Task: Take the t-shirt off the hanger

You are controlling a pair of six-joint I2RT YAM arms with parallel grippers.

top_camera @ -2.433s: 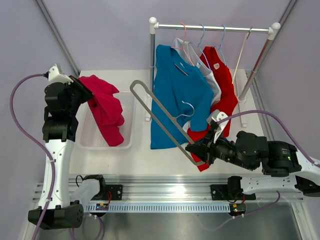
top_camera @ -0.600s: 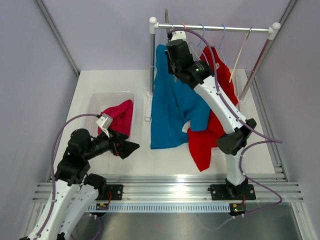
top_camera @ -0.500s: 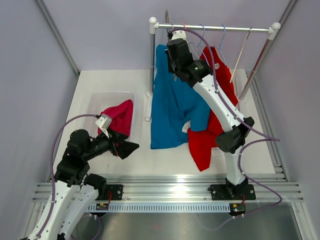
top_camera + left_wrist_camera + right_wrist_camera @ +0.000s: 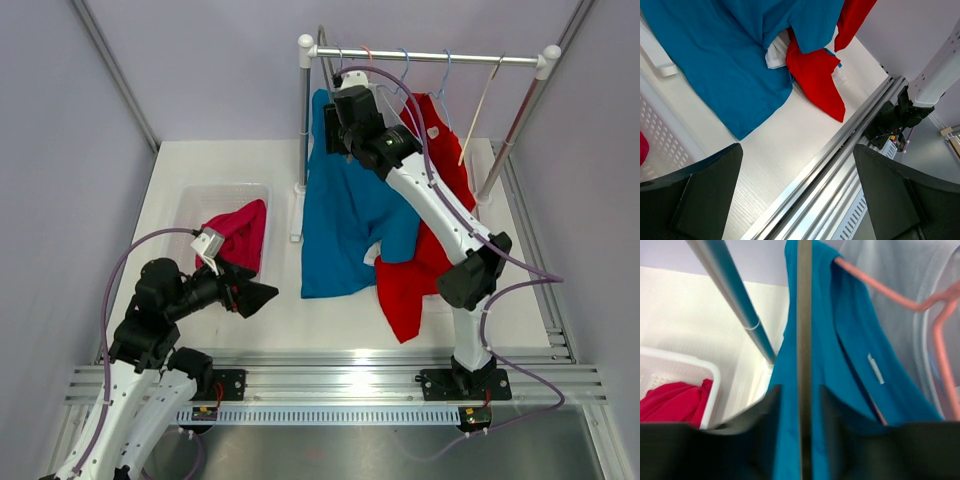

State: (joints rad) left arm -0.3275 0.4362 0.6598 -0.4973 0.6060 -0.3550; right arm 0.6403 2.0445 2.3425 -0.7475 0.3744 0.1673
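the white table (image 4: 200, 170) carries it all, with the metal rack (image 4: 430, 56) standing at its far side. a blue t-shirt (image 4: 345, 215) hangs from the rack's left end and drapes down onto the table, and a red t-shirt (image 4: 410, 285) trails out beside it on the right. over on the left sits the white basket (image 4: 190, 200), and there's the magenta t-shirt (image 4: 240, 232), off any hanger, lying crumpled in the basket's right half. the right arm is stretched up high at the rack, its tool (image 4: 802, 392) opening around the thin bar of the grey hanger (image 4: 804, 315), which stands upright right by the rack's left post. the left tool (image 4: 797, 147) hovers low over the table's near side, fingers spread wide, nothing between them.
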